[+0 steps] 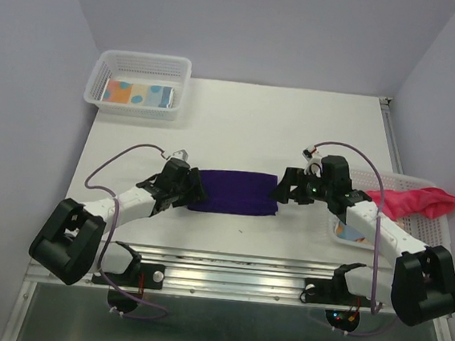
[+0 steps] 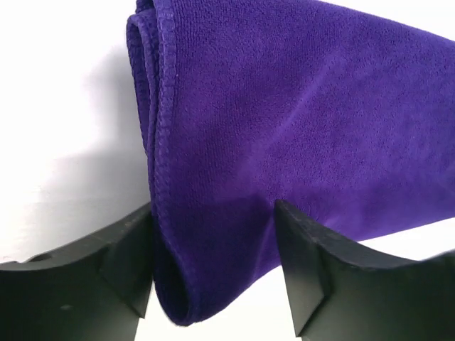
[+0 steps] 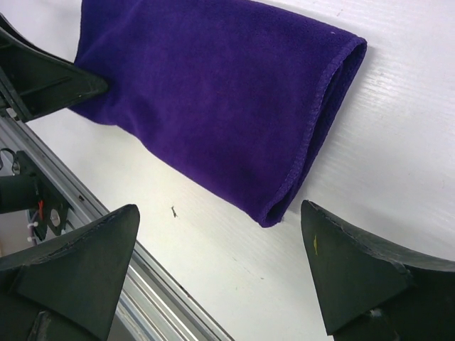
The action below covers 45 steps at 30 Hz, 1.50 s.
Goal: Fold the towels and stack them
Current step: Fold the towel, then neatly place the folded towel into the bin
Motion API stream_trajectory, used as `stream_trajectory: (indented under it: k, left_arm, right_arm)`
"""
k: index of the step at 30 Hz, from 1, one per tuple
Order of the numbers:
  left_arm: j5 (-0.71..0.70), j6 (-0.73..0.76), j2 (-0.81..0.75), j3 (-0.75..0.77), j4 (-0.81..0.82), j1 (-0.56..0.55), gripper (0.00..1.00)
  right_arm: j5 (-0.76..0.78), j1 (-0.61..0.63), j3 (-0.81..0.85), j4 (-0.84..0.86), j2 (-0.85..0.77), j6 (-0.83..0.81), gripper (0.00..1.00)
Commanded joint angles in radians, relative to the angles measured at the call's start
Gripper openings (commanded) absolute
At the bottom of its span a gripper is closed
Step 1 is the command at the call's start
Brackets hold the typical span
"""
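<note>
Top view: shows purple towel (image 1: 233, 191) folded into a flat band at frame centre on white table (image 1: 240, 123), between left gripper (image 1: 196, 188) and right gripper (image 1: 279, 190).

Left wrist: shows jaws released, straddling the towel's (image 2: 284, 128) rounded, hemmed end at bottom centre.

Right wrist: shows jaws spread wide, clear of the towel's (image 3: 213, 106) stitched end in upper centre.

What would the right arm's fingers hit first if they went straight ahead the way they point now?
The purple towel: its folded near end lies just ahead, in line with the gap between the open right fingers. How close is hard to judge.
</note>
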Motion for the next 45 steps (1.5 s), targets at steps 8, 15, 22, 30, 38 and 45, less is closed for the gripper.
stream_trajectory:
  k: [8,15,22,30,38,45]
  left_arm:
    - [-0.170,-0.065,0.003,-0.001,-0.129,-0.030,0.74]
    - [-0.198,-0.064,0.141,0.081,-0.166,-0.030,0.75]
    - [-0.196,-0.018,0.117,0.088,-0.168,-0.047,0.00]
    - [-0.366,0.171,0.100,0.284,-0.211,-0.055,0.00]
    - [-0.538,0.435,0.299,0.697,-0.271,-0.052,0.00]
    - [-0.578,0.574,0.557,1.160,-0.398,0.006,0.00]
  right_arm:
    - [0.041,0.006,0.047,-0.009,-0.003,-0.025,1.00]
    - [0.040,0.006,0.053,-0.017,0.000,-0.026,1.00]
    - [0.052,0.006,0.054,-0.023,-0.023,-0.026,1.00]
    - [0.098,0.006,0.056,-0.027,-0.033,-0.029,1.00]
    - [0.124,0.006,0.048,-0.023,-0.067,-0.020,1.00]
    - [0.144,0.006,0.036,-0.023,-0.078,-0.017,1.00]
